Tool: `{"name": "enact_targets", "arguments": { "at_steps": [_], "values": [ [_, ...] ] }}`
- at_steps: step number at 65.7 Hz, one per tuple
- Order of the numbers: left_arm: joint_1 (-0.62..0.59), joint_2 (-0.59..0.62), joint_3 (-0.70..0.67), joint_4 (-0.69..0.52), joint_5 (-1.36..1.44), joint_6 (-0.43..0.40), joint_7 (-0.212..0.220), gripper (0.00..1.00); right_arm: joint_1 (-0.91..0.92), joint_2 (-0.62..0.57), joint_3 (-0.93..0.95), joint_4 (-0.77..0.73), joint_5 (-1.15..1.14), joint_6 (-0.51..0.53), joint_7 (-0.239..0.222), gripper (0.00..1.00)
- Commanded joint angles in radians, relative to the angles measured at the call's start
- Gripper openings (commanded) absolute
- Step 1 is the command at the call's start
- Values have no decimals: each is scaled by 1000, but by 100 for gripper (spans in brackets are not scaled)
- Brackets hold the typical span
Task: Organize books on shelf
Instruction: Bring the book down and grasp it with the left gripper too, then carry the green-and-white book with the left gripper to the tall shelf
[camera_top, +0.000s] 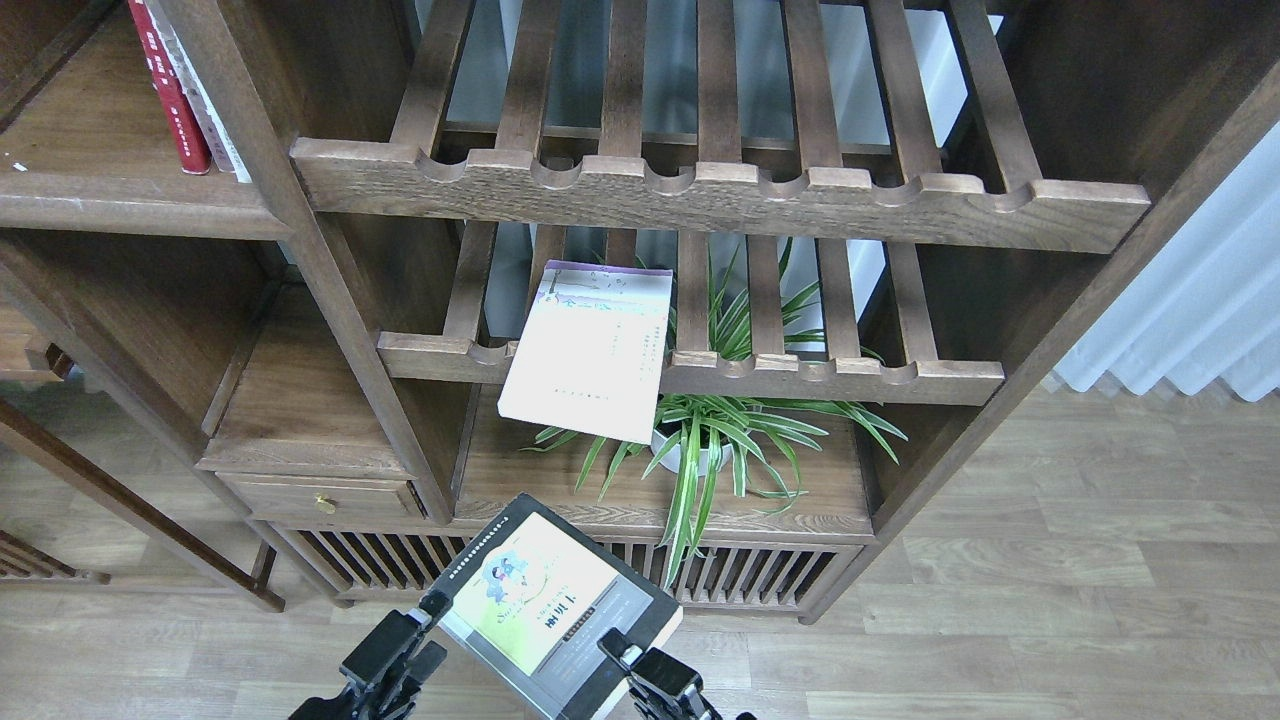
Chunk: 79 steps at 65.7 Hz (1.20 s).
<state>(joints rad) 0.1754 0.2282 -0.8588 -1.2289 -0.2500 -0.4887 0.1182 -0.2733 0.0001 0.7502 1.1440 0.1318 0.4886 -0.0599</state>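
The thick yellow-green and grey book (553, 610) sat low at centre, held by the right arm alone: the left gripper (432, 608) touched its left edge and the right gripper (622, 648) its right edge, only the right one clamped, the left one open. Its long axis ran diagonally, top end pointing up-left. The solid shelf (120, 195), holding the red book (165, 90), lay well up and left, on the left arm's side. The pale lavender-white book (592, 350) leaned on the lower slatted rack (820, 375), straight ahead.
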Motion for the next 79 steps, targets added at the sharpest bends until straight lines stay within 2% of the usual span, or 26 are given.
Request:
{"name": "enact_targets", "arguments": {
  "at_steps": [1,9,17,28,30,34,35,40,52,64,69,70,73,79],
  "values": [
    [-5,-13,7,0,3,0,0,94,8,0,-28,3,-1,0,-1,13],
    [-7,-27,27,0,5,0,0,91,9,0,-32,3,-5,0,-1,13],
    [-16,-30,40,0,5,0,-3,81,12,0,-31,3,-5,0,-1,13],
    [-17,-30,40,2,3,0,-8,53,12,0,-26,3,-5,0,-1,13],
    [-17,-30,41,2,-2,0,-8,43,12,0,-23,3,-5,0,-1,13],
    [-19,-30,40,2,-5,0,-8,30,12,0,-22,3,-5,0,-1,13],
    [-19,-30,40,2,-6,0,-8,23,12,0,-22,3,-5,0,-1,13],
    [-30,-32,40,5,-6,0,-8,10,12,0,-19,2,-5,0,-1,13],
    [-43,-33,38,6,-5,0,-2,6,12,0,-15,2,-5,0,-1,18],
    [-39,-29,47,12,-8,0,-25,7,8,0,-15,0,-12,0,-3,40],
    [-42,-30,47,12,-9,0,-28,4,8,0,-15,2,-15,0,-3,60],
    [-42,-30,43,14,-9,0,-28,3,9,0,-15,2,-17,0,-3,69],
    [-42,-30,32,15,-11,0,-28,2,9,0,-15,2,-29,0,-3,84],
    [-42,-23,18,15,-12,0,-29,2,8,0,-14,2,-51,0,-3,93]
  ]
}}
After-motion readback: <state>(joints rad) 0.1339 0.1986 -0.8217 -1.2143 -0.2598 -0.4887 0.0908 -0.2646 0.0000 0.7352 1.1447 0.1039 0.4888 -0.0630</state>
